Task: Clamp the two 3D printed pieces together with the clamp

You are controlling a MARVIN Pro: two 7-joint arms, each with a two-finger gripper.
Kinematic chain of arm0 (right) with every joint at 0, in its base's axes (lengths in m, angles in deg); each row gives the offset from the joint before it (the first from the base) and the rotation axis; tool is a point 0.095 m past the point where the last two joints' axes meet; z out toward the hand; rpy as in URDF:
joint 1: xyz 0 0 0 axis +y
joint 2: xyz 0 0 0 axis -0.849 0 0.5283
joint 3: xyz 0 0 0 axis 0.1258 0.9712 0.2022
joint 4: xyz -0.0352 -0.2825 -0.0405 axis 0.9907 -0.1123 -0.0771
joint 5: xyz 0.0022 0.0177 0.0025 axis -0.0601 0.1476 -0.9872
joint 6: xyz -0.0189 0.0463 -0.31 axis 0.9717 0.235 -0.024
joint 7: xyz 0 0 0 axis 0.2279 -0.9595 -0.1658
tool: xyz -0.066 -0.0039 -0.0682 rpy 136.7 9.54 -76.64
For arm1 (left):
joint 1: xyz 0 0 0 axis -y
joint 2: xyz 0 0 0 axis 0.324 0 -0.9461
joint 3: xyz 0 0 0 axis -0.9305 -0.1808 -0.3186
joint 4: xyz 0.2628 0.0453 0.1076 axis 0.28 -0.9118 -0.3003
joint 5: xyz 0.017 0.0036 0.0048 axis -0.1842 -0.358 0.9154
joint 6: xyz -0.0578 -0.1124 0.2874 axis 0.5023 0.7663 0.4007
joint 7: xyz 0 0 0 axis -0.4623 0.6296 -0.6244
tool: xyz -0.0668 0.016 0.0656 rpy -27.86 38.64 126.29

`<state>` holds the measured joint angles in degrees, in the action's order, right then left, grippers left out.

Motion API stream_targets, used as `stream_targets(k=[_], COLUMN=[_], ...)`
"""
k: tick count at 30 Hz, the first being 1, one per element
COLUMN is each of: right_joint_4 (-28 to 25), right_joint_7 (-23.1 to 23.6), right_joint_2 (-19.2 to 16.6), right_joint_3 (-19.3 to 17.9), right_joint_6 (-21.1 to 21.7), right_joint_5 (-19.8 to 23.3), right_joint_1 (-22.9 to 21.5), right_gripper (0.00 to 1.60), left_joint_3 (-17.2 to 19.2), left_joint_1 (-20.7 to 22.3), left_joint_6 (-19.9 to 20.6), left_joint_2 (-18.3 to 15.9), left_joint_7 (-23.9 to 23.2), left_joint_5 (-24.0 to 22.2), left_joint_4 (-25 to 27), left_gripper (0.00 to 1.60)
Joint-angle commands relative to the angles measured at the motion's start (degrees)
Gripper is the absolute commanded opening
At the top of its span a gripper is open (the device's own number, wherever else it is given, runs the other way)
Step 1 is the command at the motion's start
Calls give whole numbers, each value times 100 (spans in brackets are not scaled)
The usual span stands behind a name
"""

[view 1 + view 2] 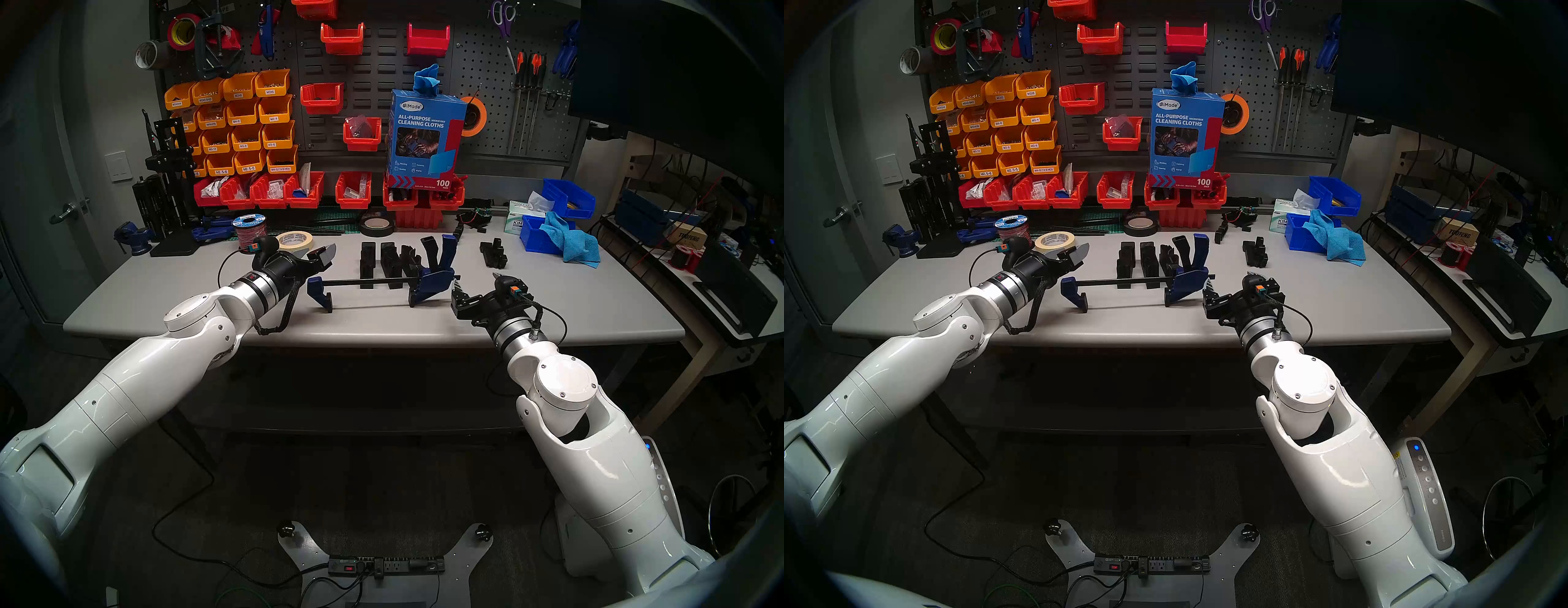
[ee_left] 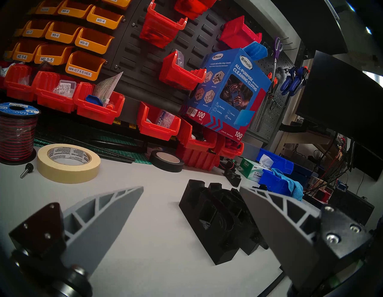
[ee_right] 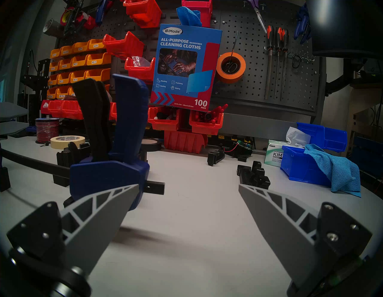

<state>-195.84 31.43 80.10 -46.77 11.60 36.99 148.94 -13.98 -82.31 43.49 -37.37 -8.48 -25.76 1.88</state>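
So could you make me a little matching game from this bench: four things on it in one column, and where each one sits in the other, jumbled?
Things:
1. clamp
2. masking tape roll
3. light blue cloth
4. box of cleaning cloths

Places:
A. draped over a blue bin
B. standing on the red bins at the back
C. just beyond the left gripper
D. lying in front of the black printed pieces

Pairs: 1-D, 2-C, 3-A, 4-B

Clamp (image 1: 382, 282) lies across bench (image 1: 551, 314) center, handle end to right. Three 3D printed pieces (image 1: 377, 259) stand just behind its bar. Tape roll (image 1: 295, 240) far left, bin (image 1: 541, 235) far right.
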Motion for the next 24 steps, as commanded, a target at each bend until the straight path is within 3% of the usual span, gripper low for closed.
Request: stream_targets(k=[1, 10, 24], right_joint_4=[-61, -60, -54], right_joint_7=[3, 3, 3], right_joint_2=[-2, -2, 0], right_joint_3=[-4, -3, -2], right_joint_6=[-3, -4, -8], right_joint_5=[0, 0, -1], right_joint_1=[-10, -10, -13], right_gripper=[160, 160, 160], left_joint_3=[59, 125, 181], left_joint_1=[3, 29, 305], left_joint_6=[-133, -374, -280], left_joint_2=[-30, -97, -767], left_joint_7=[-144, -235, -1635], left_joint_5=[15, 198, 542], left_joint_4=[117, 99, -226], left_gripper=[160, 160, 160])
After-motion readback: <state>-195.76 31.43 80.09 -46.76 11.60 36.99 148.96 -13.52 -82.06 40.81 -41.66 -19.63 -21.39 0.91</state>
